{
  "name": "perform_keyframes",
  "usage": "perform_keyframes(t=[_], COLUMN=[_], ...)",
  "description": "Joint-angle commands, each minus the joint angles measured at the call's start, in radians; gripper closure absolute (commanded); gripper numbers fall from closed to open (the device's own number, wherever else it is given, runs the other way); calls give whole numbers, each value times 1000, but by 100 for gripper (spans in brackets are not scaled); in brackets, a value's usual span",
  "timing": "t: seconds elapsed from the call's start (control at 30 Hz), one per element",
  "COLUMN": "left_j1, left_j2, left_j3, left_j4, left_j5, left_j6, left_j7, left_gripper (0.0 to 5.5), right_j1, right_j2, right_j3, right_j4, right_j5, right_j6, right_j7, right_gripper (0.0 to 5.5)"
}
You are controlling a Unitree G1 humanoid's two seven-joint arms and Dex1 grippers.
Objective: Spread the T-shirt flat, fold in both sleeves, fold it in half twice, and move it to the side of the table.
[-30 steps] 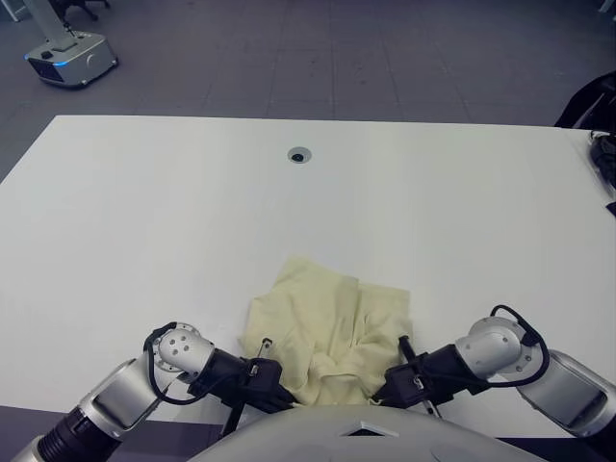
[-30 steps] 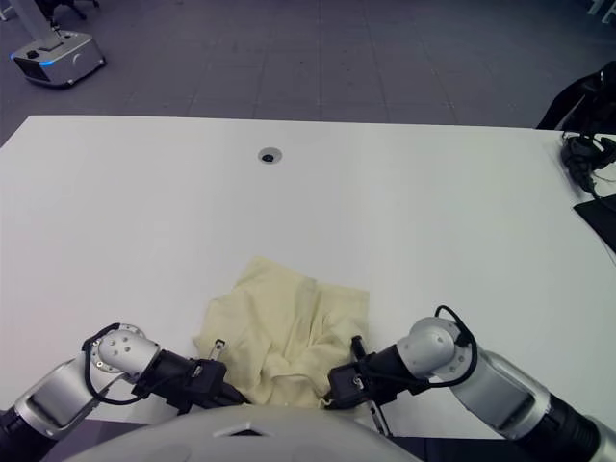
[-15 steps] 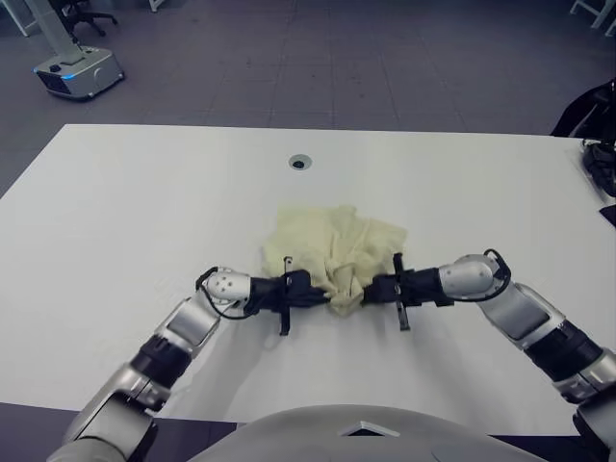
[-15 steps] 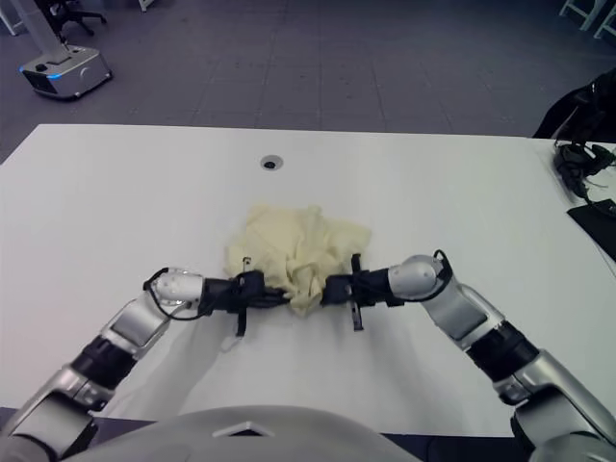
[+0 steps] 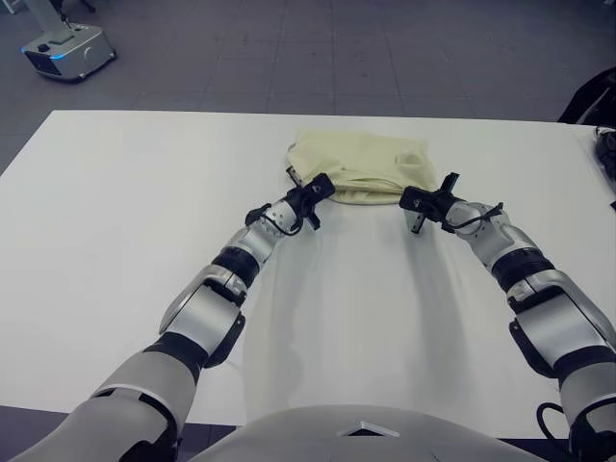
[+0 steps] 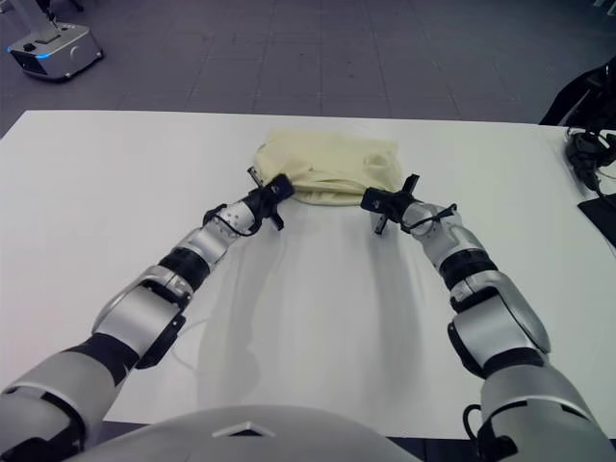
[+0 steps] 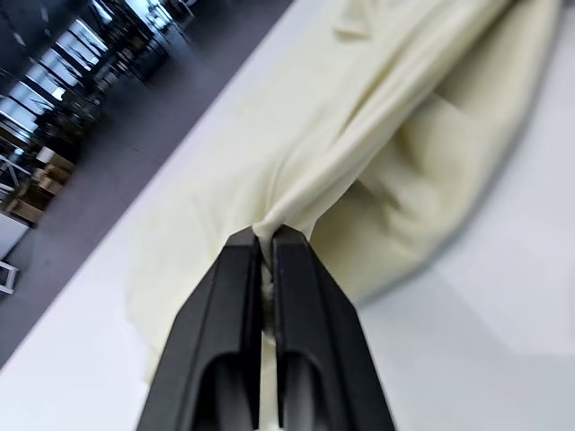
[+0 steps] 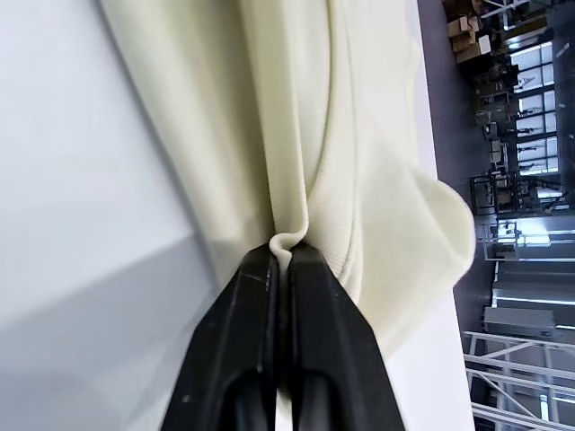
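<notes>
The pale yellow T-shirt (image 5: 358,162) lies bunched in folds near the far edge of the white table (image 5: 125,241), stretched between both arms. My left gripper (image 5: 325,183) is shut on the cloth's near-left edge; in the left wrist view its black fingers (image 7: 235,296) pinch a ridge of the T-shirt (image 7: 377,162). My right gripper (image 5: 409,198) is shut on the near-right edge, and the right wrist view has its fingers (image 8: 260,305) clamped on a fold of the T-shirt (image 8: 314,108). Both arms are stretched far forward.
A wheeled machine (image 5: 67,50) stands on the floor beyond the table's far left corner. Dark gear (image 6: 589,144) lies at the table's right edge. A wide stretch of bare table lies between the shirt and the near edge.
Both grippers have carried the T-shirt from near the robot across the table to the far edge, arms extending; the cloth now covers the table's small hole and is pulled wider between them.
</notes>
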Motion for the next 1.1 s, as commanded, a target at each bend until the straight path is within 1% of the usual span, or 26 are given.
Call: perform_keyframes(t=[0.03, 0.13, 0.27, 0.37, 0.43, 0.47, 0.5, 0.53, 0.57, 0.6, 0.67, 0.73, 0.83, 0.97, 1.07, 1.1], left_j1=[-24, 33, 164, 313, 431, 503, 592, 698, 797, 869, 983, 1056, 1072, 1130, 1154, 1156], left_j2=[39, 114, 260, 461, 620, 704, 797, 899, 976, 1012, 1037, 1035, 961, 926, 907, 904], left_j3=[70, 97, 122, 123, 154, 174, 192, 202, 209, 208, 195, 160, 127, 98, 67, 59], left_j4=[-81, -305, -695, -1041, -1236, -1314, -1379, -1428, -1461, -1480, -1521, -1557, -1544, -1582, -1596, -1600], left_j5=[-17, -41, -103, -189, -250, -279, -311, -330, -331, -299, -221, -176, -146, -104, -75, -73], left_j6=[-62, -40, 92, 208, 244, 238, 216, 150, 109, 89, 103, 120, 155, 195, 216, 219], left_j7=[-70, -201, -407, -641, -776, -840, -914, -990, -1035, -1036, -996, -971, -919, -879, -870, -871], left_gripper=[550, 550, 550, 550, 550, 550, 550, 550, 550, 550, 550, 550, 550, 550, 550, 550], right_j1=[-7, 82, 237, 387, 592, 715, 841, 963, 1077, 1175, 1263, 1300, 1321, 1284, 1257, 1262], right_j2=[-56, -160, -330, -482, -584, -611, -618, -608, -593, -578, -585, -587, -550, -540, -535, -534], right_j3=[-110, -181, -292, -443, -586, -666, -741, -805, -849, -869, -834, -761, -660, -513, -457, -455], right_j4=[-110, -402, -811, -1068, -1236, -1312, -1386, -1454, -1511, -1557, -1589, -1605, -1638, -1598, -1585, -1593], right_j5=[40, 69, 111, 183, 250, 270, 286, 291, 284, 267, 239, 208, 171, 112, 98, 99], right_j6=[-59, -32, 47, 99, 115, 110, 112, 116, 116, 119, 115, 128, 208, 230, 238, 243], right_j7=[35, 148, 295, 413, 552, 632, 713, 788, 848, 887, 913, 906, 881, 873, 862, 858], right_gripper=[550, 550, 550, 550, 550, 550, 550, 550, 550, 550, 550, 550, 550, 550, 550, 550])
